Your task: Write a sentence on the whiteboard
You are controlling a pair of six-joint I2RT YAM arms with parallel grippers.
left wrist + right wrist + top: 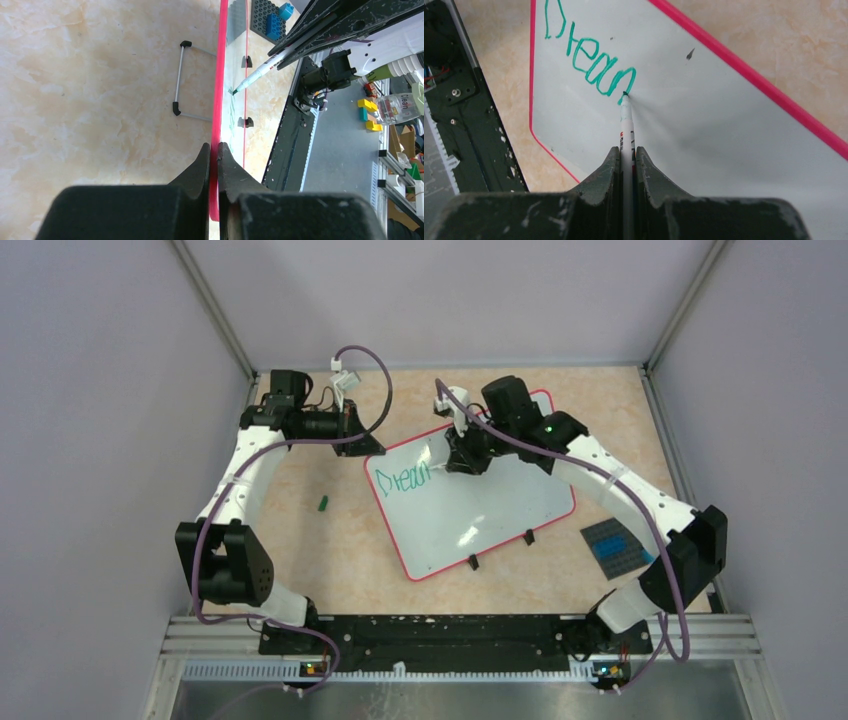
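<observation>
Closest to us, our left gripper (214,147) was pinched on the red rim of the whiteboard (480,505), which lay askew at the middle of the worktop (330,560). Our right gripper (627,151) clamped a white marker (626,117), and we saw its tip touching the board at the end of green lettering (589,60). A small green piece (323,504) lay left of the board, and a dark studded plate (612,543) lay to its right.

The small green object (323,503) on the tan surface (330,560) is too small to identify; black fingers (606,172) hide the rear of the white marker (626,120).
</observation>
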